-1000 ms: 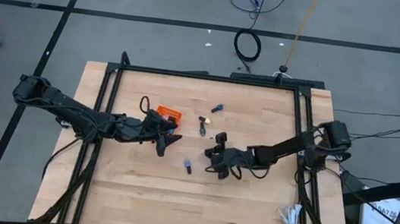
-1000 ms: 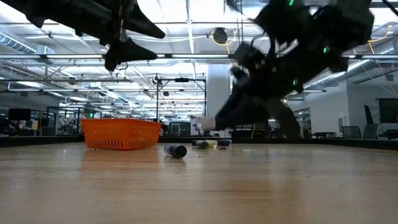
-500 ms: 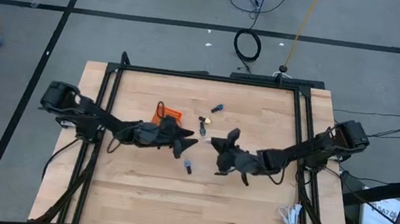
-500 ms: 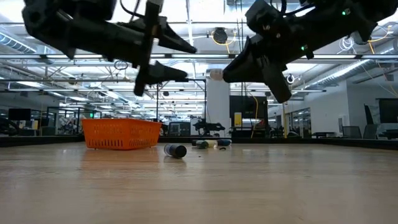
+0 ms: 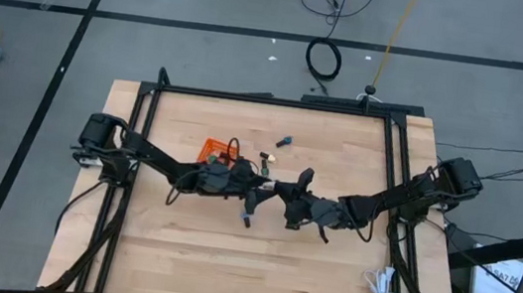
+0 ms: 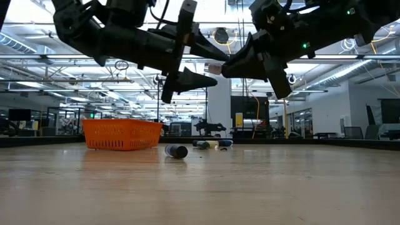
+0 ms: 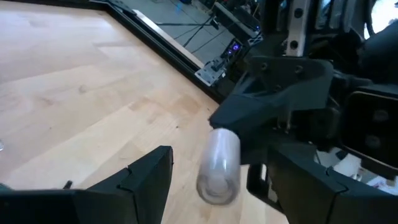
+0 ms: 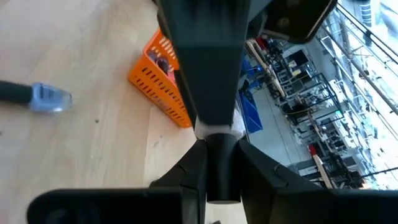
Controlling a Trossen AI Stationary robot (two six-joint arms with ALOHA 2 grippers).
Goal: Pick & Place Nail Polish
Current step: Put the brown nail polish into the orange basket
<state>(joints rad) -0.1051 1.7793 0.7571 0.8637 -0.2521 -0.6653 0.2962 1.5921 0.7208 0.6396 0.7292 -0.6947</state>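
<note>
A small pale nail polish bottle (image 7: 219, 165) with a dark cap is held aloft above the middle of the light wooden table (image 5: 326, 275), pinched by its cap in the clenched right gripper (image 6: 226, 66), apparently so the body pokes out free for a handover. The left gripper (image 7: 211, 186) has its fingers spread wide on either side of that pale body, not yet closing. Its exact tint is hard to judge. Below, a blue bottle with a dark cap (image 8: 37, 96) lies on its side, and a few more bottles (image 6: 209, 144) lie beyond it near the orange mesh basket (image 6: 122, 134), the likely destination.
</note>
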